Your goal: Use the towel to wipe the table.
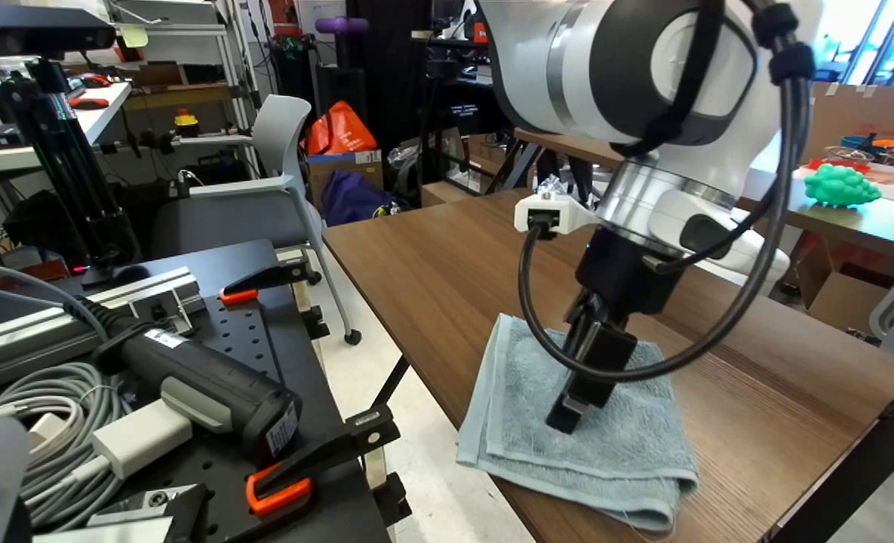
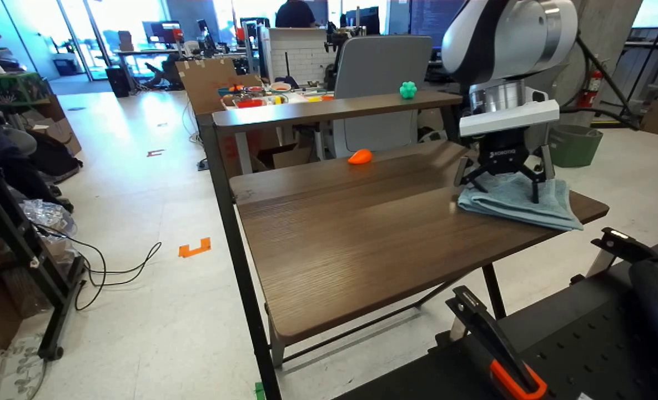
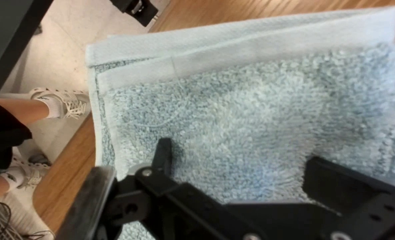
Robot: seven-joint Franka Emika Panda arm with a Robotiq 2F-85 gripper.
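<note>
My Robotiq claw [image 3: 239, 156] is spread wide, nothing pinched, down at the folded blue-grey terry towel [image 1: 609, 445] lying on the wood-grain table [image 2: 334, 239], a corner past its edge. Now I'd press gently, squeeze up a fold, then sweep inward.

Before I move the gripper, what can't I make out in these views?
Table under the towel: every view, covered by it.
Part of the towel: wrist view, behind the gripper and past the right edge.
Robot arm, upper part: both exterior views, cut off by the top edge.
Person above the legs: wrist view, past the left edge.
Print on the black handheld device: in an exterior view, too small to read.
</note>
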